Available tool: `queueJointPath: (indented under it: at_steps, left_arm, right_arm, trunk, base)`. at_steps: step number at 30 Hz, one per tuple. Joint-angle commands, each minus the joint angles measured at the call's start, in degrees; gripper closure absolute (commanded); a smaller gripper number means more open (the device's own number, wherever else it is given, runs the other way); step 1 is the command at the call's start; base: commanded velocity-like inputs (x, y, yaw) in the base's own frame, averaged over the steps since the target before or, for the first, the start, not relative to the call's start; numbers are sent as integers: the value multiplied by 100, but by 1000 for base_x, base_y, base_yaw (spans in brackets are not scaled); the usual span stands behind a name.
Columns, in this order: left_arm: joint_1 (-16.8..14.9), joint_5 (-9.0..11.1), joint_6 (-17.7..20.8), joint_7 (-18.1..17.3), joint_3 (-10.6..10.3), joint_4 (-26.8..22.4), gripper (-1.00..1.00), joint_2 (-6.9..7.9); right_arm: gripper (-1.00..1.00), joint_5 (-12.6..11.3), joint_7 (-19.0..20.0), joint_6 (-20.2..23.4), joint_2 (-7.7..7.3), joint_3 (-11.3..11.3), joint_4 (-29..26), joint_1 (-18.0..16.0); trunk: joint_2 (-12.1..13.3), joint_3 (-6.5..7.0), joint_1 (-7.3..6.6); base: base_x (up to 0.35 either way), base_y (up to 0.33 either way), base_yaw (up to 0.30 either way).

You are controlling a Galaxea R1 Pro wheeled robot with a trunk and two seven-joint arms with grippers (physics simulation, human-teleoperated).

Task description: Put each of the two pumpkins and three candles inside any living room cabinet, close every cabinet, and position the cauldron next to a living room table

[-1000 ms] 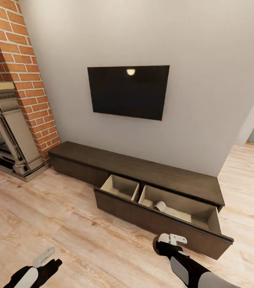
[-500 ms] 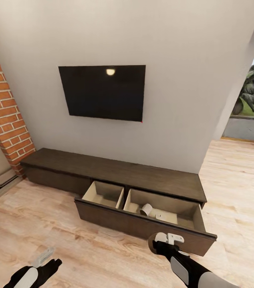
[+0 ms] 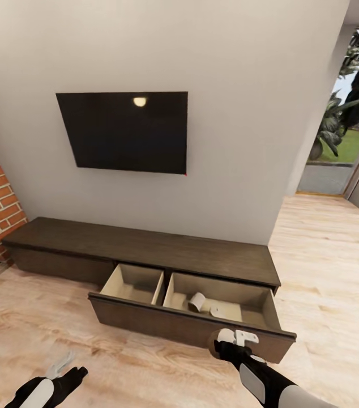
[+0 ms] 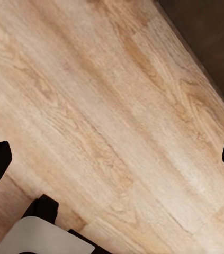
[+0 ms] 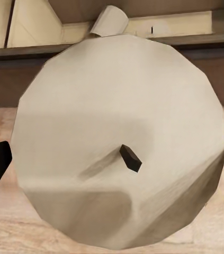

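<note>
The right pincer [image 3: 237,338] grips a stubby pale beige wax candle [image 5: 119,143] just before the long dark-brown wooden cabinet's [image 3: 145,249] open drawer front [image 3: 191,327], two candles [image 3: 197,301] lying beyond. Left pincer [image 3: 60,365], spread, hangs over bare plank floor [image 4: 106,106].

Drawer [image 3: 219,297] open-topped; two candles [image 3: 197,301] inside, floor [image 3: 145,368] bare.

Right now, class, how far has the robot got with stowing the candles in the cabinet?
Done: two candles already lie in the open drawer of the cabinet. In hand: the right gripper holds a third candle just before that drawer. Left: dropping it in, shutting the drawer, plus the pumpkins and cauldron. The left gripper hangs open over the floor.
</note>
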Motion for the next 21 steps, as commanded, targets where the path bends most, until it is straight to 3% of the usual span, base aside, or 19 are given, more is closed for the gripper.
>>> queueJointPath:
  at_steps: [1,12,21]
  left_arm:
    - [-4,53,-3,50,-27,-11,-100,9]
    - [-4,37,-3,48,-27,-11,-100,12]
    - [-4,33,-3,46,-27,-11,-100,14]
  right_arm:
    - [100,-51,-31,-23,-1,49,-2,-5]
    - [100,-56,-28,-24,-8,49,-2,-5]
    - [100,-59,-23,-8,-6,44,-2,-5]
  trunk:
    - [-4,-6,3]
    - [-4,-6,3]
    - [-4,-6,3]
  base:
    - [205,18,-7]
    - [145,0,-1]
    - [107,-95,0]
